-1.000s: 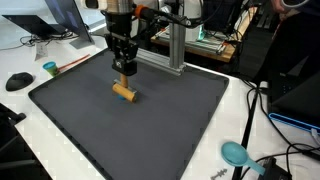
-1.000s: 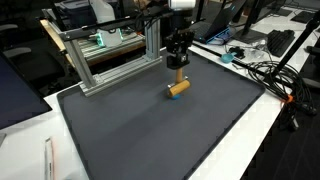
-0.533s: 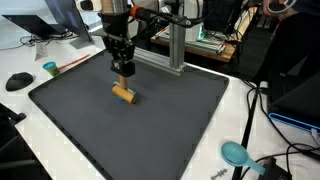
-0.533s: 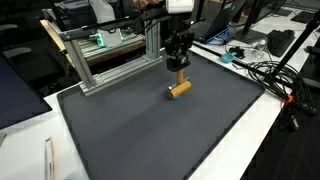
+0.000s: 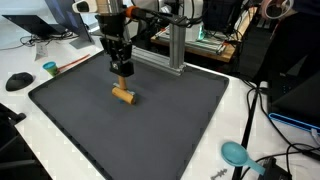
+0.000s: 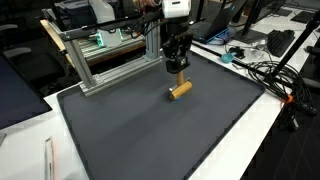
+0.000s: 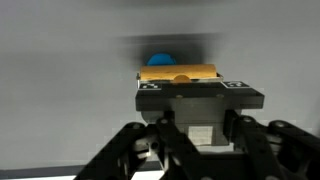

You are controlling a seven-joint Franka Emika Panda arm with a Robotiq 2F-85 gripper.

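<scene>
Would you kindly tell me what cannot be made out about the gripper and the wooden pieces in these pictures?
How the jaws of the gripper meet the small wooden piece: too small in both exterior views, blurred in the wrist view.
Blue shape behind that piece, wrist view: blurred and partly hidden by it, so unidentifiable.
Wooden cylinder above the mat: end faces too small in both exterior views.

The dark grey flat mat (image 5: pixel 170 120) lies open on most sides; a tan wooden cylinder (image 5: pixel 123 94) is held above it, and a silver aluminium frame (image 5: pixel 176 50) seemingly blocks the far edge.
</scene>
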